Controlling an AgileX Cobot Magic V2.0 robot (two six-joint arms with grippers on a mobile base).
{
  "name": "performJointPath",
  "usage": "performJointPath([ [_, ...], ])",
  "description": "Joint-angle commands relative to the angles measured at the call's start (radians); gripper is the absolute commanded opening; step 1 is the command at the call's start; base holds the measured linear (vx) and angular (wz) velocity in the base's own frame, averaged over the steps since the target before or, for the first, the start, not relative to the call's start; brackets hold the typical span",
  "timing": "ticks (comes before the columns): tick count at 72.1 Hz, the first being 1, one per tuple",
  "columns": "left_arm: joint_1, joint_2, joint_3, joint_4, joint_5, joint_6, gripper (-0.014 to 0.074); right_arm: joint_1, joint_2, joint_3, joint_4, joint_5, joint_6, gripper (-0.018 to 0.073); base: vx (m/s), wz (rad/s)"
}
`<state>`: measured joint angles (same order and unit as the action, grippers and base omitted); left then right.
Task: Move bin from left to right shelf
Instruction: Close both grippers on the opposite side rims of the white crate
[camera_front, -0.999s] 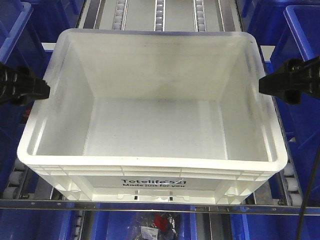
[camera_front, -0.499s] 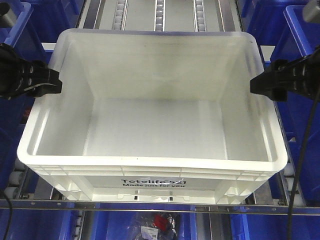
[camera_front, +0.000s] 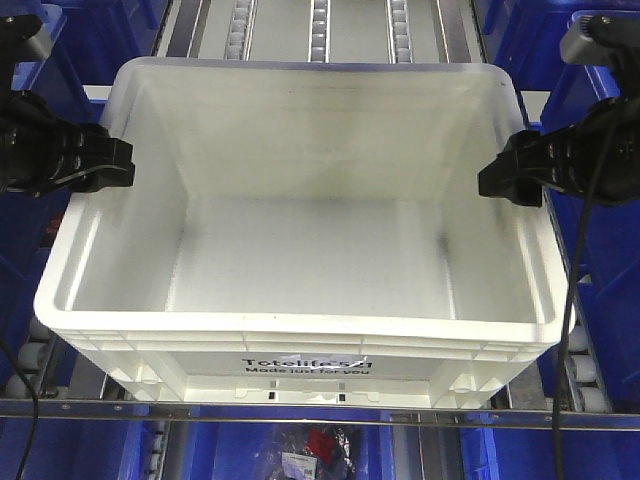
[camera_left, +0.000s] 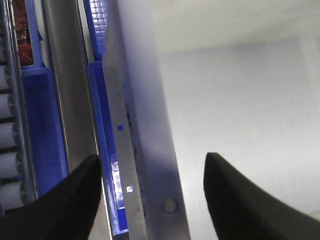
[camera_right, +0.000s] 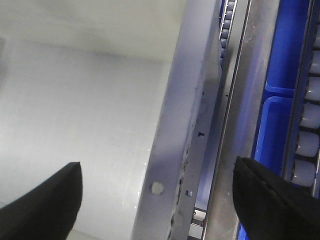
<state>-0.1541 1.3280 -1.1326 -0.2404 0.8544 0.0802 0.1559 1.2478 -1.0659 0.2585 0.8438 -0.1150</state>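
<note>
The bin (camera_front: 300, 326) is a large white empty tote with black "Totelife" print on its front, filling the middle of the front view on a roller shelf. My left gripper (camera_front: 118, 165) is open at the bin's left rim. In the left wrist view its fingers (camera_left: 75, 200) straddle the left rim (camera_left: 145, 125), one outside and one inside, with gaps on both sides. My right gripper (camera_front: 492, 180) is open at the right rim. The right wrist view shows its fingers (camera_right: 45, 200) either side of that rim (camera_right: 180, 110), not touching it.
Blue bins stand to the left (camera_front: 30, 70) and right (camera_front: 605, 70) of the white one, with more below (camera_front: 220, 450). Roller tracks (camera_front: 320, 30) run behind. A metal shelf rail (camera_front: 300, 412) crosses the front. Steel rails (camera_left: 70, 100) and rollers (camera_right: 307, 145) flank the bin.
Both grippers have moved inward from outside the bin, the left one rightward and the right one leftward. They now sit over the side rims. The bin has not moved.
</note>
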Motion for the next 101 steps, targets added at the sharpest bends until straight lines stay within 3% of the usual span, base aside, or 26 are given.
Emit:
performJointPath([
  [1,-0.007,-0.015,-0.033,-0.025,-0.059,-0.001,0.0433,-0.001,0.001,-0.032,0.014,-0.054,-0.006,0.0585,0.00,0.00],
  [83,-0.007,0.064,-0.033,-0.027,-0.107,-0.001,0.0428,-0.001,0.135,-0.032,0.024,-0.111,-0.026,0.0578,0.00,0.00],
  [92,-0.007,0.064,-0.033,-0.033,-0.114,0.017,0.0356,-0.001,0.135,-0.032,0.036,-0.116,-0.026,0.0501,0.00,0.00],
  [101,-0.007,0.064,-0.033,-0.076,-0.115,0.061,0.0172,-0.001,0.135,-0.032,0.047,-0.121,-0.027,0.0334,0.00,0.00],
])
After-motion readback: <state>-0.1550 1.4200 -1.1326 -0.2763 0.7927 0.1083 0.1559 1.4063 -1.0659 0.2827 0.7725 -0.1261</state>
